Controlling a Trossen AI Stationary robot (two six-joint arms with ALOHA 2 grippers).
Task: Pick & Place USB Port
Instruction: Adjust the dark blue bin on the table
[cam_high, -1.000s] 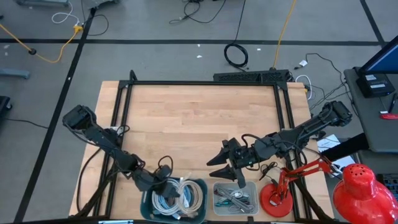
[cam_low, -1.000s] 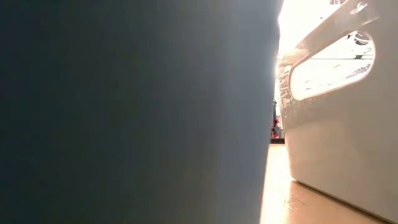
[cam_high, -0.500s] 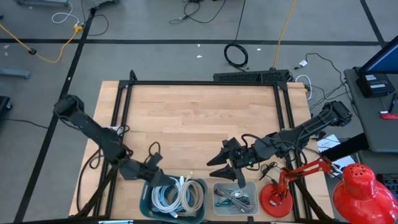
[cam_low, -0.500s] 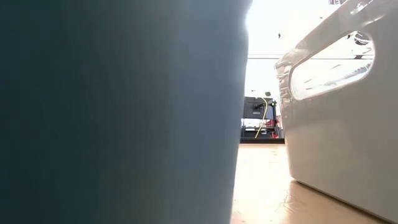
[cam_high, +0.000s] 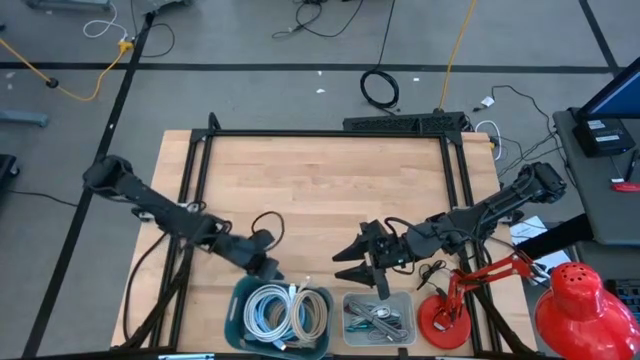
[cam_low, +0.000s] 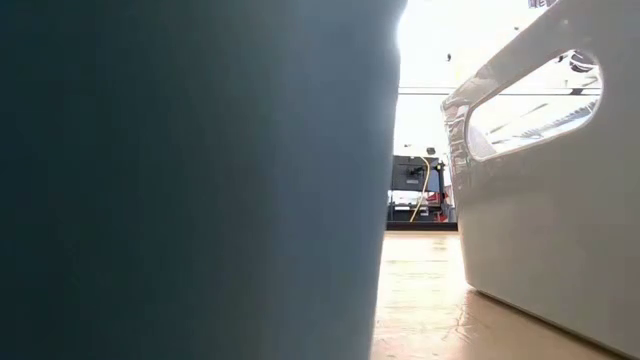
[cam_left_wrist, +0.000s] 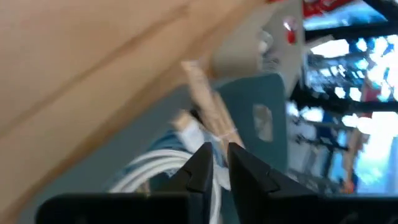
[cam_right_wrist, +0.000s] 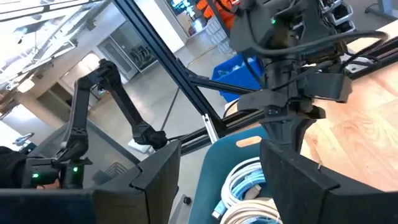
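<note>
I see my left pincer (cam_high: 272, 270) low over the pale wooden counter (cam_high: 320, 190), just beside the teal plastic bin (cam_high: 327, 305), it is nearly closed, coiled white USB cables (cam_high: 280, 315) lying in that bin, right pincer (cam_high: 345, 267) released, spread wide near the clear plastic tray (cam_high: 408, 322).

We find no legible text, label, brand, no. or sign in any view. Teal bin (cam_high: 282, 318) and white bin (cam_high: 379, 318) near the table's near edge carry no readable marking from above; in the low view their walls fill the picture, blank. Wrist views show lit shapes in the room beyond, too blurred to read. Red lamp (cam_high: 583, 312) at near right bears no lettering we can make out.
</note>
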